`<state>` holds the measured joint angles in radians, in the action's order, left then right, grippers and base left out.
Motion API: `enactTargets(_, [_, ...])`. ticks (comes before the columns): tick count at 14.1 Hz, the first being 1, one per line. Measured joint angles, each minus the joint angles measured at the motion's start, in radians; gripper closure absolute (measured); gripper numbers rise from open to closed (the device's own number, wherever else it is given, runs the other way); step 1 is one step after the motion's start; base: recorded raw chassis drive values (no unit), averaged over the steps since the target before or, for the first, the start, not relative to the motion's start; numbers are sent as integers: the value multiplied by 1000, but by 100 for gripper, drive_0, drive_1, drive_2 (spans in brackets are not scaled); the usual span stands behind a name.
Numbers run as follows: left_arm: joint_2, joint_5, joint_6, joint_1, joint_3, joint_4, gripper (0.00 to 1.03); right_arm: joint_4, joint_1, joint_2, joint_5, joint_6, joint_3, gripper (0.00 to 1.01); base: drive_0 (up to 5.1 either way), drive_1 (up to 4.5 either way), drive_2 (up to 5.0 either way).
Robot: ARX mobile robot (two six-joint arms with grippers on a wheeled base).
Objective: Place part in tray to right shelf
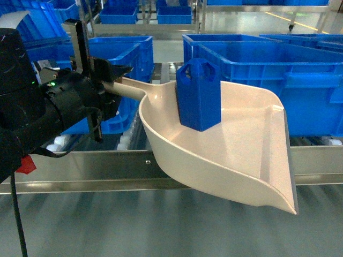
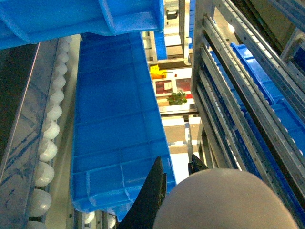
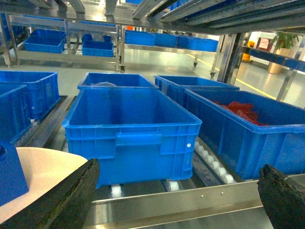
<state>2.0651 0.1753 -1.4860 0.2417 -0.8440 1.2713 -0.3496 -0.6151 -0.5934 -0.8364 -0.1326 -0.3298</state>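
The tray point(image 1: 230, 150) hangs in the air in the head view, its long axis running from the straight handle point(image 1: 126, 88) at upper left down to the flat front lip point(image 1: 286, 171) at lower right, so the mouth faces right and slightly toward the camera. The tray is rolled to one side, the far wall higher than the near rounded edge. The part point(image 1: 199, 95) stands inside it, close to the back where the handle joins, its arched top uppermost and its long axis near upright.

The left end effector point(image 1: 110, 80) is closed on the handle's far end, so the part sits well to the right of that end effector, with the length of the handle between them. In the left wrist view the handle's rounded beige end point(image 2: 228, 200) fills the lower frame between the dark fingers point(image 2: 155, 195).

The right end effector point(image 3: 176, 200) holds nothing; its two dark fingers point(image 3: 62, 200) stand wide apart at the bottom corners of its own view, with the tray's rim point(image 3: 43, 167) and a corner of the part point(image 3: 9, 176) just beside the left one.

The right shelf point(image 1: 107, 166) runs across behind and below the tray, its brushed front rail passing under the tray's near edge. White rollers point(image 3: 212, 160) show between the blue crates point(image 3: 133, 129) that crowd the shelf just behind the tray. Open room lies in front of the rail.
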Motion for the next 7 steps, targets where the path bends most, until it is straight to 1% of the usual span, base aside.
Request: enactTargets(7, [0, 0, 0, 0, 0, 0, 91, 0, 0, 0, 0, 0, 0, 3, 0, 0, 0])
